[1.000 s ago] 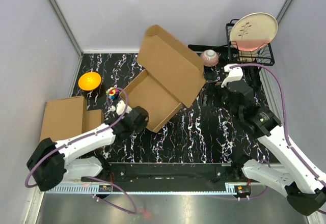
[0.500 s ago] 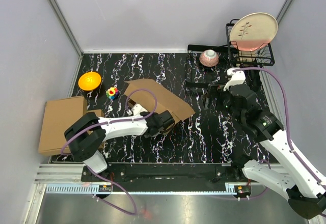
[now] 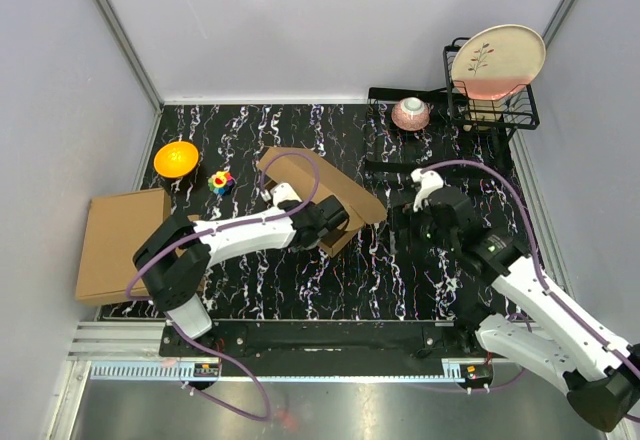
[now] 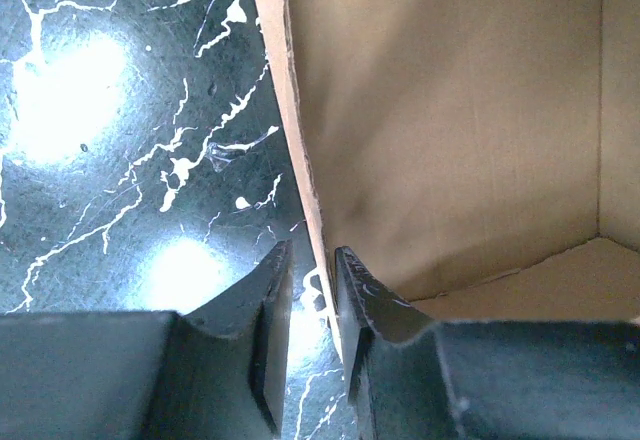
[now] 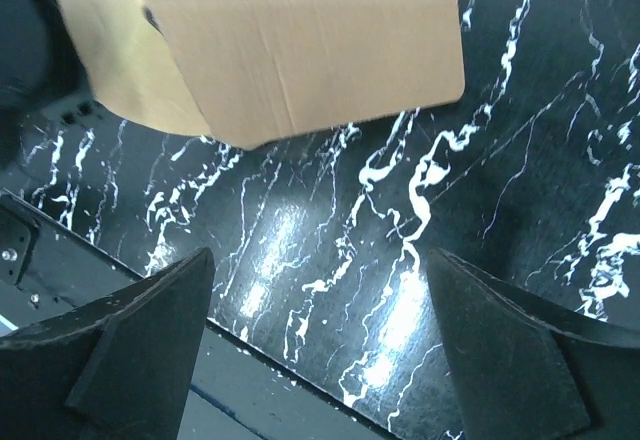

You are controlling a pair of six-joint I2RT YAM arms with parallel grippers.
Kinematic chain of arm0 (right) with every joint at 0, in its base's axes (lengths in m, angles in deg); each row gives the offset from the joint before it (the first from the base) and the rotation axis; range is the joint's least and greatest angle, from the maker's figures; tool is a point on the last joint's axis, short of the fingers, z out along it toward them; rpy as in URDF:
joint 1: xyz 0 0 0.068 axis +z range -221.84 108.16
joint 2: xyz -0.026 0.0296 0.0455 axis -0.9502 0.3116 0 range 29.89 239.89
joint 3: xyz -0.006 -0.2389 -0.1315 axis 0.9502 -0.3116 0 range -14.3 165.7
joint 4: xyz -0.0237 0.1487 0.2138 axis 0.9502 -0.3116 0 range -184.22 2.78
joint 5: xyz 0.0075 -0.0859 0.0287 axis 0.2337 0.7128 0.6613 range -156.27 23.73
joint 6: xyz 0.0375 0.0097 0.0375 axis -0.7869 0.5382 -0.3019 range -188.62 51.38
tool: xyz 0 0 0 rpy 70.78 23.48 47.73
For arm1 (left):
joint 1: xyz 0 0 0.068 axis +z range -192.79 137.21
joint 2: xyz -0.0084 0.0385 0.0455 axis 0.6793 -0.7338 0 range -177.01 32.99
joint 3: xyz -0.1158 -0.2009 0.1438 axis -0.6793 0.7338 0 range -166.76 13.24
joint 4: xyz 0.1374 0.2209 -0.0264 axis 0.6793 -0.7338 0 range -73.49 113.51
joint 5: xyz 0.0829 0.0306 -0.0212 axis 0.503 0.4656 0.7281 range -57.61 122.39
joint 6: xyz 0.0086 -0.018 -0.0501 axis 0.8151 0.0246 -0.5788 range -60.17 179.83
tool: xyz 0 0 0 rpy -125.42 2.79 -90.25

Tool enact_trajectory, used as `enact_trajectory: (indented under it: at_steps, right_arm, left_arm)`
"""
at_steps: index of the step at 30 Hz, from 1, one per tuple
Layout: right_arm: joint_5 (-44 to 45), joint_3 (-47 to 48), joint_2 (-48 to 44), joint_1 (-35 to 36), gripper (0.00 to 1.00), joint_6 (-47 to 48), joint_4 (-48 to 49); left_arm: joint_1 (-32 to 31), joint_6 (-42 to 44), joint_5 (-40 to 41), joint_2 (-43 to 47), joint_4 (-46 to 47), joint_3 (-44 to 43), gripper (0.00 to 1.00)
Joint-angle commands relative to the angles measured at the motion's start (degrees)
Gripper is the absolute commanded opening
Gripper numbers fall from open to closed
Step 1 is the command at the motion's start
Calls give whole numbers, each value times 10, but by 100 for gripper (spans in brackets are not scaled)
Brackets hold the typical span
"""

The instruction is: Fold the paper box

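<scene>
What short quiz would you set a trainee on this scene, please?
1. True or false: the left claw grips an edge of the box.
2. Pick one. The right claw is: A) clamped on the box; B) open and holding nothing; C) lifting a plate.
3. Fill the gap: the bowl to the left of the box is ____ in colour.

Key: 1 false; 2 B; 3 orange.
</scene>
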Motion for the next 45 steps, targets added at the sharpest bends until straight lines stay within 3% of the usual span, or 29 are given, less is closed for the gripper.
enact_trajectory:
  at_steps: [1,7,12,18,25,29,35,38,41,45]
  right_arm:
    - [2,-28,3,13,95,-31,53]
    - [53,-40,63,51,99,-42,110]
    - [150,-4,123,53,99,-57,136]
    - [245,68,186,47,100,-61,172]
    - [246,152,275,-13,100,-90,172]
    - [249,182,311,-43,100,-83,150]
    - [265,143,212,-63,100,-68,174]
    - [274,176,187,-63,100,-46,132]
    - [227,182,138,-43,99,-32,109]
    - [63,163,108,41,94,-7,136]
  left_arm:
    - [3,42,5,23,-18,-28,25]
    - [4,75,9,30,-20,-45,25]
    - [2,121,14,33,-37,-95,27]
    - [-7,143,26,60,-36,-89,28]
    - [-8,181,35,92,-20,-44,28]
    - [-9,184,64,153,-20,5,28]
    - [-8,195,140,303,-20,73,30]
    - [3,223,167,364,-14,86,32]
    - [15,270,195,401,-10,78,34]
    - [31,310,221,432,-3,74,36]
